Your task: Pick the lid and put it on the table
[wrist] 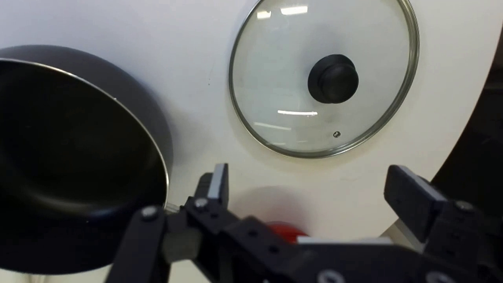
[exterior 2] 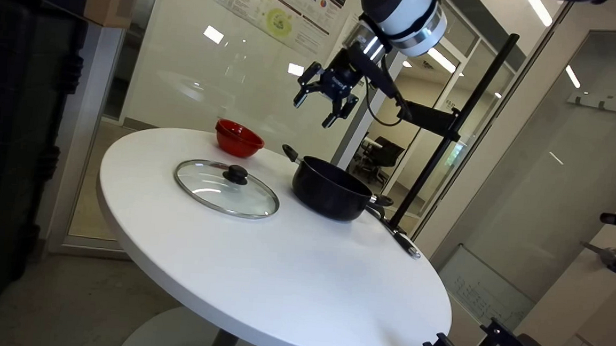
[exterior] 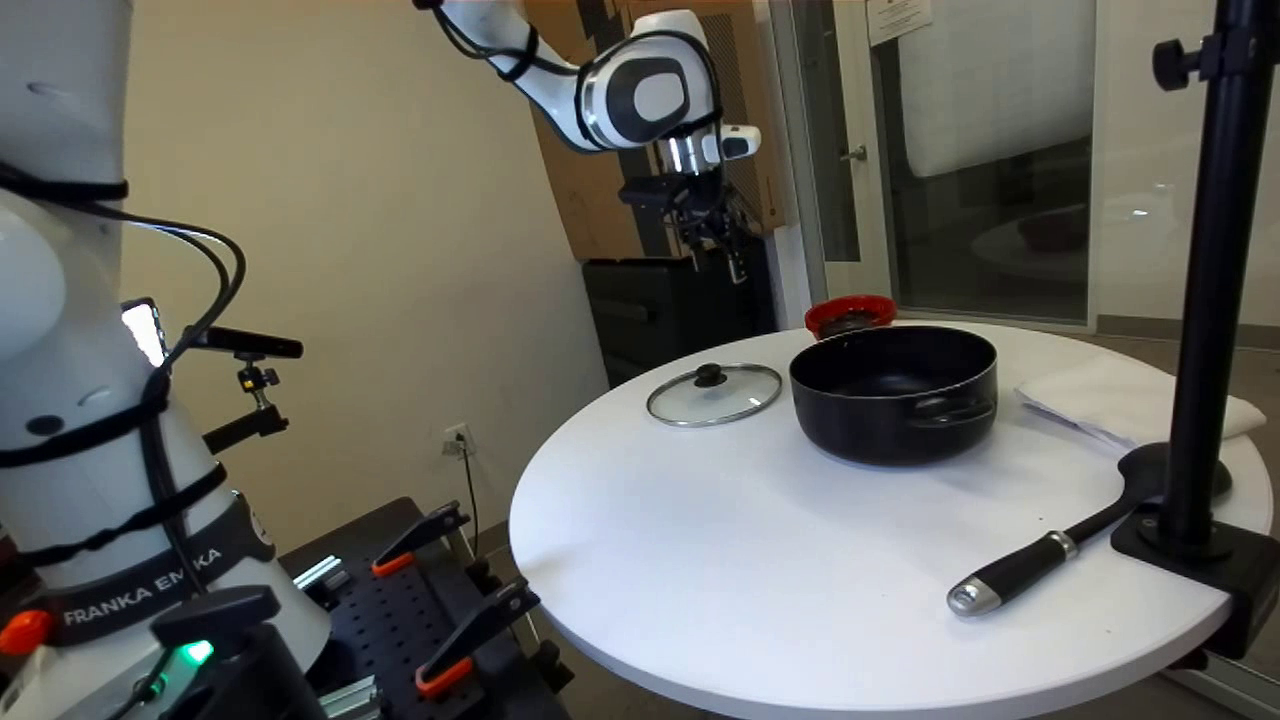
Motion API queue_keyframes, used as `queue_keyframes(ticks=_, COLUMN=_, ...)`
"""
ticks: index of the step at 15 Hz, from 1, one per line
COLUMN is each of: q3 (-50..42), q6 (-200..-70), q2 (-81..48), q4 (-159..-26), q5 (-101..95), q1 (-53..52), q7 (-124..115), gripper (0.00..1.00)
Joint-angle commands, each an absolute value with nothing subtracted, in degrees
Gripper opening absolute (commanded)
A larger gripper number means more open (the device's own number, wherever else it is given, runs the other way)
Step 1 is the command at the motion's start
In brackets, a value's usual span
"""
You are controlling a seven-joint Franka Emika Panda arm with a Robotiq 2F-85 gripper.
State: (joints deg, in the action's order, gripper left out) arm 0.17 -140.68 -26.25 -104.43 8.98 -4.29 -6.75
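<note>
The glass pan lid lies flat on the round white table, just beside the black pot, at the pot's nine o'clock in both exterior views. Its clear pane, streaked with reflected light, sits within a silvery metal rim; in the wrist view a small vent shows at six o'clock from its black knob. That view shows the pot's dark inner wall and floor. In an exterior view a red bowl stands at the pot's ten o'clock, its contents, if any, hidden. The gripper hangs above the table, jaws spread wide, holding only air.
</note>
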Motion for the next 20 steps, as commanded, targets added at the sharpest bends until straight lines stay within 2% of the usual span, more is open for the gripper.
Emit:
queue_keyframes(ticks=1, q3=0.95, q6=-132.17, q2=-33.48, q4=-95.17, q5=6.91, q1=-5.56, q7=-10.38, gripper=1.00)
queue_keyframes(ticks=7, q3=2.04, q6=-127.49, q2=-37.69, q4=-92.35, q5=7.26, q1=-6.72, q7=-10.80, gripper=1.00)
queue_keyframes(ticks=13, q3=2.66, q6=-132.32, q2=-38.88, q4=-96.22, q5=7.44, q1=-7.33, q7=-9.26, gripper=1.00)
queue_keyframes(ticks=20, q3=6.83, q6=-143.75, q2=-38.23, q4=-102.33, q5=8.42, q1=-7.06, q7=-3.80, gripper=1.00)
